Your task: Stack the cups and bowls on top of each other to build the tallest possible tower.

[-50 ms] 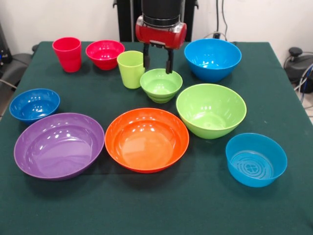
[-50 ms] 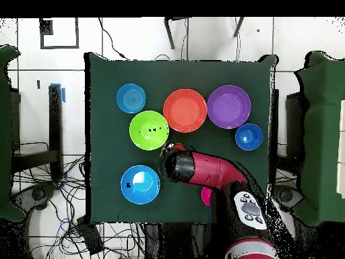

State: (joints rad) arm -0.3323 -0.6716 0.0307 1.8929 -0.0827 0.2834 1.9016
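Observation:
My gripper [image 1: 157,62] is open, and its two dark fingers hang just above the far rim of a small ribbed lime-green bowl [image 1: 161,84]. In the front view, the lime-green cup [image 1: 131,68] stands upright right beside the left finger. Further left along the far side are the red cup [image 1: 67,54] and the small red bowl [image 1: 104,54]. The small dark-blue bowl [image 1: 34,104] [image 2: 248,136] sits at the left edge and the teal-blue bowl [image 1: 256,159] [image 2: 131,98] at the near right. No tower is in view, as each piece stands alone. In the overhead view the arm [image 2: 202,168] hides the gripper.
In the front view, a large blue bowl [image 1: 212,58] [image 2: 140,184] stands right of the gripper. A big lime bowl [image 1: 211,110] [image 2: 149,129], an orange bowl [image 1: 146,139] [image 2: 184,110] and a purple bowl [image 1: 59,145] [image 2: 228,106] fill the middle of the green table [image 1: 146,205].

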